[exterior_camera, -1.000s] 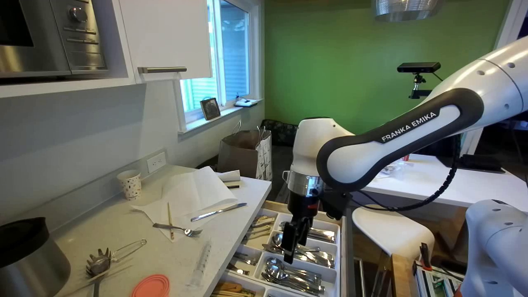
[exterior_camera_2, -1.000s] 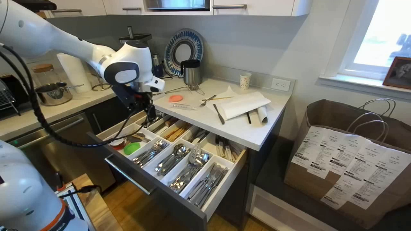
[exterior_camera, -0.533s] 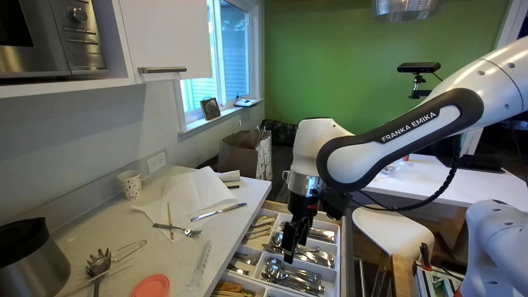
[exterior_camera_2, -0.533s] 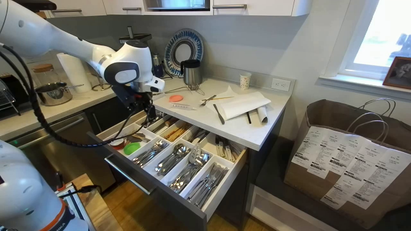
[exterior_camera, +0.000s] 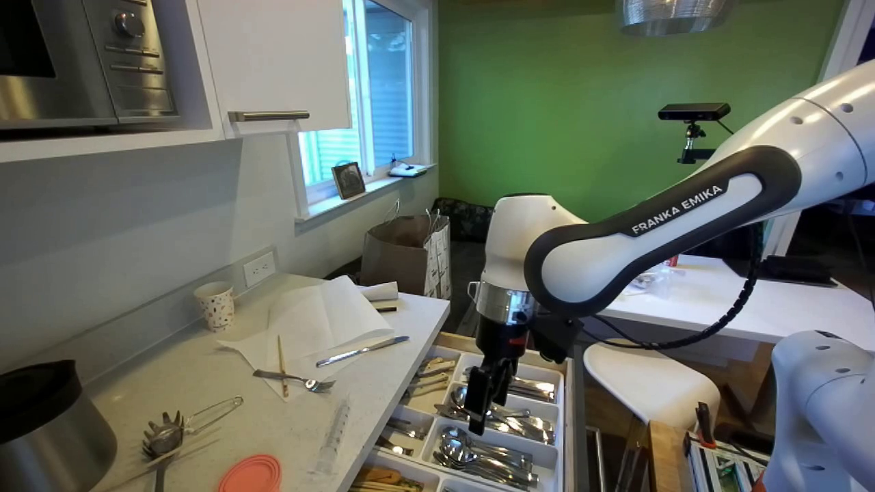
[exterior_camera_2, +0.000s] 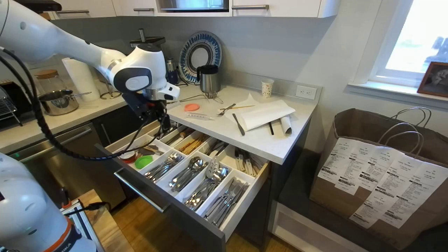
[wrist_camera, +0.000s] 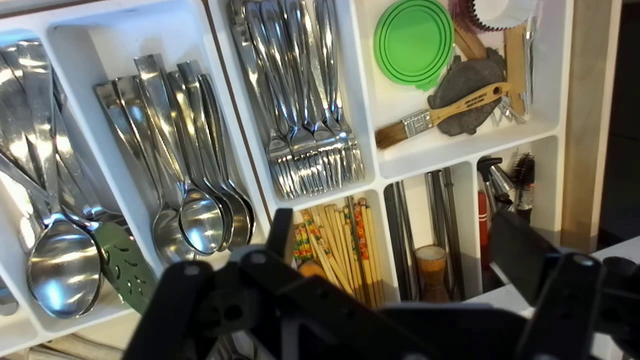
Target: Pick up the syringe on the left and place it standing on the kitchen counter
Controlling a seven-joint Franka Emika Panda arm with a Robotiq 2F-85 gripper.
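A clear syringe [exterior_camera: 335, 436] lies flat on the pale kitchen counter [exterior_camera: 383, 374] near its front edge; the syringe also shows in an exterior view [exterior_camera_2: 199, 116]. My gripper [exterior_camera: 489, 410] points down over the open cutlery drawer, off the counter's front edge, apart from the syringe. The gripper also shows in an exterior view [exterior_camera_2: 163, 128]. In the wrist view my gripper [wrist_camera: 397, 240] has its fingers wide apart with nothing held between them. Chopsticks [wrist_camera: 340, 250] and a small wooden cup [wrist_camera: 431, 260] lie in the drawer below. The syringe does not show in the wrist view.
The open drawer holds a white compartment tray [wrist_camera: 370, 110] of cutlery. On the counter are a pink lid [exterior_camera_2: 191, 107], a fork [exterior_camera: 290, 378], a knife [exterior_camera: 362, 351], white paper [exterior_camera: 321, 318], a speckled cup [exterior_camera: 216, 307], a pasta spoon [exterior_camera: 163, 437] and a steel jug [exterior_camera_2: 209, 81].
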